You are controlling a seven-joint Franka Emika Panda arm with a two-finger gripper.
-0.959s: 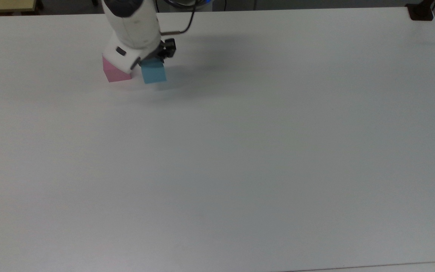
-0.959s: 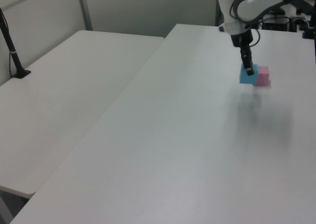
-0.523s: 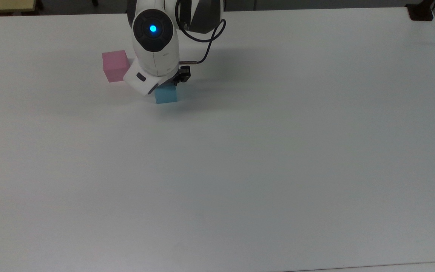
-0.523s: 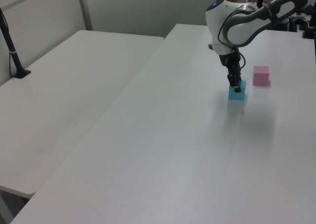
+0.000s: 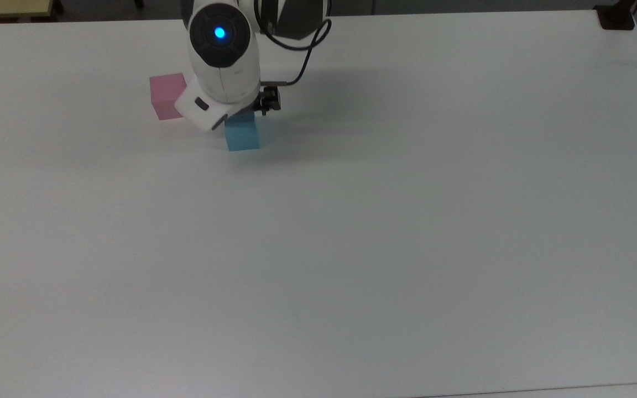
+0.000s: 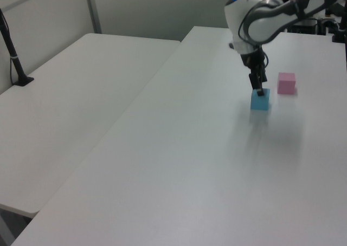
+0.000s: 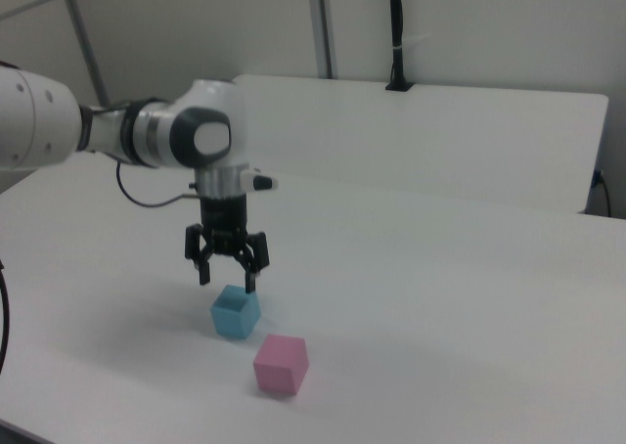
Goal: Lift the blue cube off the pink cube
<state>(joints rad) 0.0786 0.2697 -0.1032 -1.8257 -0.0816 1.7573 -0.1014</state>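
Observation:
The blue cube point(image 5: 241, 135) point(image 6: 260, 100) point(image 7: 236, 312) rests on the white table, apart from the pink cube point(image 5: 166, 95) point(image 6: 286, 83) point(image 7: 281, 364), which also sits on the table. My gripper point(image 7: 227, 277) point(image 6: 258, 91) hangs just above the blue cube with its fingers spread open and nothing between them. In the top view the arm's white wrist point(image 5: 216, 83) covers the cube's far edge and part of the pink cube's right side.
The white table point(image 5: 385, 221) stretches wide to the top view's right and front. A second white table point(image 6: 65, 110) adjoins it on the left view's left. A black post point(image 7: 396, 33) stands at the back in the right view.
The gripper carried the blue cube away from the pink cube, set it on the table, opened, and has now risen a little above it.

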